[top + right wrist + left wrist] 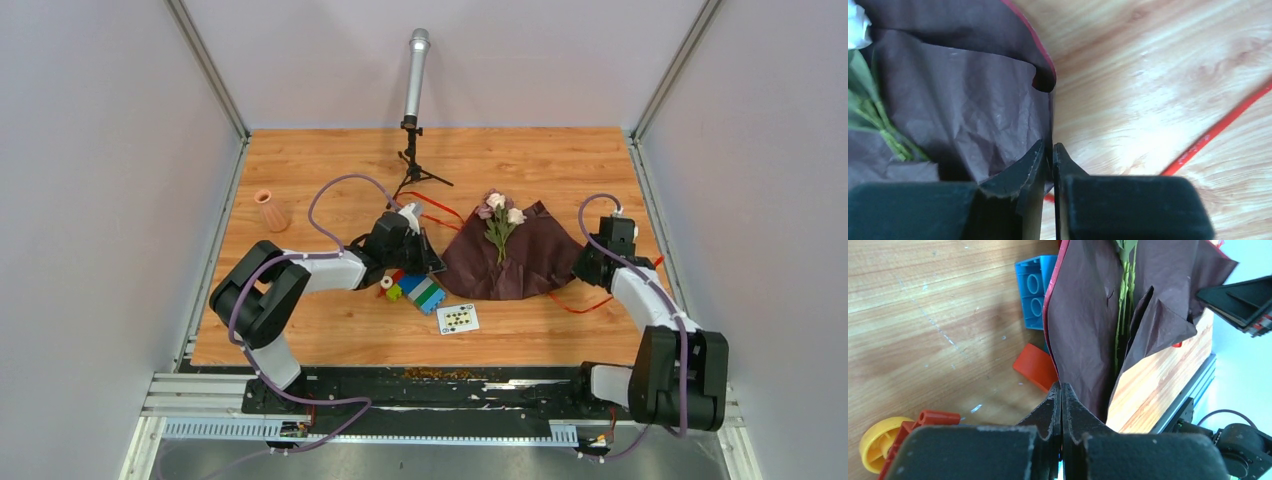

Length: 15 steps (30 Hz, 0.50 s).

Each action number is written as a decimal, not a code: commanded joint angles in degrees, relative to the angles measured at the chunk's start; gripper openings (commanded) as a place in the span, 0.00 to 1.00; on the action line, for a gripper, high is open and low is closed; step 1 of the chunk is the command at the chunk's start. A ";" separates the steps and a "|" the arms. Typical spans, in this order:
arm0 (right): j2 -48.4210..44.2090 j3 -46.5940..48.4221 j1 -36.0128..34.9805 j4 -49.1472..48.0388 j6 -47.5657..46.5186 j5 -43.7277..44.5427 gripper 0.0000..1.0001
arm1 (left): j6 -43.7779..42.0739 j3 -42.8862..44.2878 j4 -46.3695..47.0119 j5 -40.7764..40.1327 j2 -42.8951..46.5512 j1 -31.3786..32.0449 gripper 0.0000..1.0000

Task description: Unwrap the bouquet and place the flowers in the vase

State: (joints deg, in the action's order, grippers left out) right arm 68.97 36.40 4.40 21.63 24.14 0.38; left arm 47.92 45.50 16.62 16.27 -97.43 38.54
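Top external: flowers lie on wrap, vase well apart.

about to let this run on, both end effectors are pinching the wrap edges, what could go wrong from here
The left end effector and right end effector each pinch only a thin edge of the maroon wrap; pulling apart could tear it.
The flowers lie loose on the sheet and may slide off if it lifts.
The toy blocks sit by its left edge and could get dragged.
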 commanded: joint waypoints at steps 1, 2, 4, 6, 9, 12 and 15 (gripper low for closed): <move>4.33 2.19 3.32 0.57 -0.23 2.15 0.21 | 0.30 0.20 4.51 1.94 -0.36 0.31 0.00; 4.64 2.97 3.68 1.38 -0.70 2.36 0.30 | 0.23 0.28 4.52 2.22 -0.46 0.35 0.00; 3.34 5.29 3.81 4.01 -1.64 4.26 0.45 | 0.08 0.32 4.69 2.46 -0.36 0.31 0.00; 0.25 7.36 3.80 6.20 -2.33 7.26 0.56 | -0.05 0.25 4.65 2.49 0.01 0.33 0.00; -5.68 9.59 3.71 8.41 -3.08 7.87 0.60 | -0.42 0.34 4.50 2.61 0.51 0.31 0.00; -10.67 10.07 2.93 7.48 -4.05 1.61 0.60 | -0.63 0.54 4.30 2.68 0.66 0.30 0.00; -9.89 9.13 2.44 5.34 -4.10 -11.40 0.56 | -0.52 0.88 4.44 2.93 0.33 0.30 0.00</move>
State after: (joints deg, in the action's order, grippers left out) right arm 58.67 44.91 7.77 28.42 21.32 1.83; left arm 47.83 45.50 19.14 18.22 -97.62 38.65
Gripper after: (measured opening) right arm 0.585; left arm 0.006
